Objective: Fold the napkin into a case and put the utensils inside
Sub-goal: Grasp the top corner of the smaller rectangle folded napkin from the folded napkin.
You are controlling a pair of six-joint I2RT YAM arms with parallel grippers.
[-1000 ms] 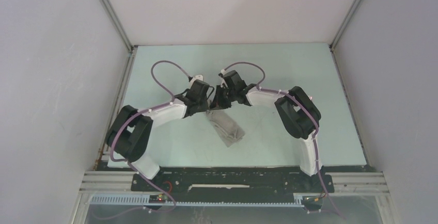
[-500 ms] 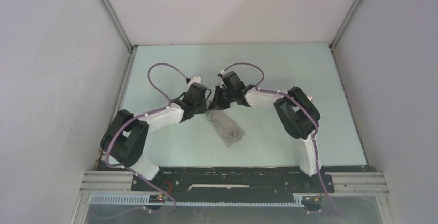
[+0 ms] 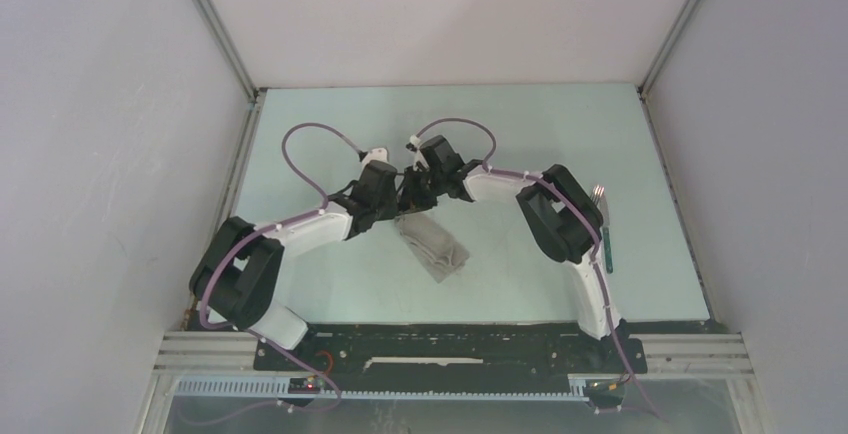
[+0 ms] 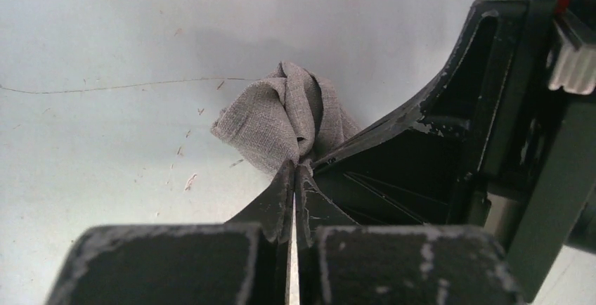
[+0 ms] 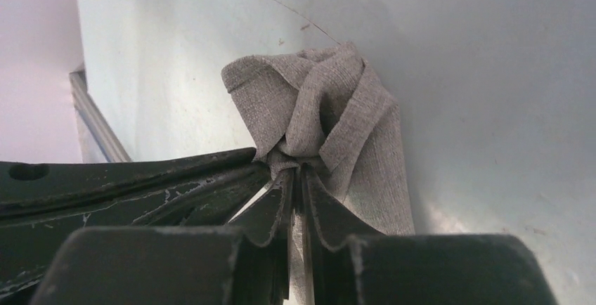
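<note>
Your left gripper (image 4: 295, 168): jaws pressed together, pinching a bunched fold of the soft taupe-grey cloth napkin (image 4: 277, 115).

The napkin (crumpled into a narrow strip, not flat) sits mid-way across the pale green table (image 3: 330, 124). In the top view its far end is gathered at the two tools. The rest lies on the surface, trailing diagonally toward the near edge and to the right.

Your right gripper (image 5: 299, 175): jaws all but together, a sliver between the tips, clamped on the same bunch from the other side. Its tips are just beside the left ones.

Far right: a fork (image 3: 607, 244) with a dark teal handle and silver metal tines. It lies flat beside the right arm's elbow, tines pointing away, well apart from the napkin.

Count: two grippers, one napkin, one fork in view.
</note>
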